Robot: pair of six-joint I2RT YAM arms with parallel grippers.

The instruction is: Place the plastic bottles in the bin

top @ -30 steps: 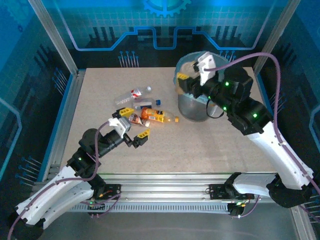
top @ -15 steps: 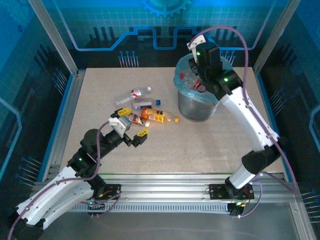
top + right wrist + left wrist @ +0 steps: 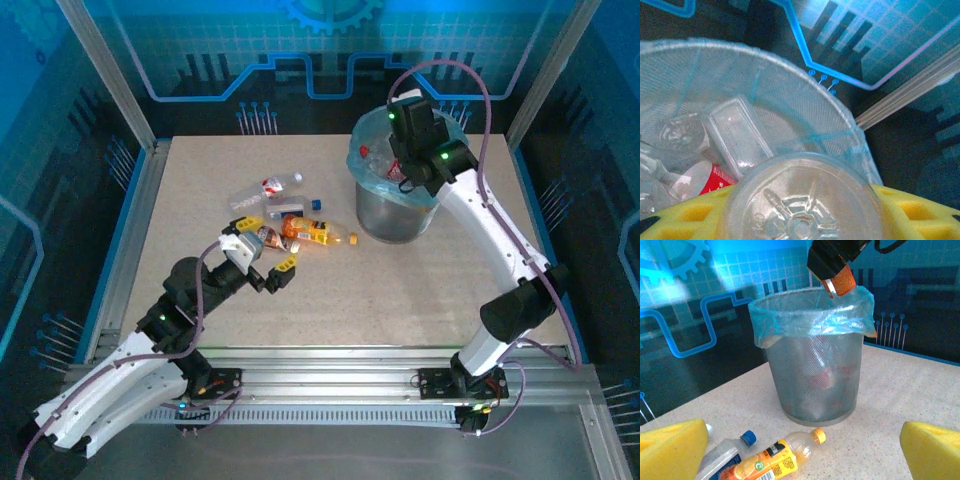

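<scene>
Clear bottle point(image 3: 801, 200) cut off below; label apparently hidden.

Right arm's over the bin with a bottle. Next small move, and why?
Probably open the right gripper and let the bottle drop. It hangs cap-down over the mouth of the bin, and the right wrist view looks past its base straight into the lined bin, where other bottles lie. It should fall inside.
</scene>
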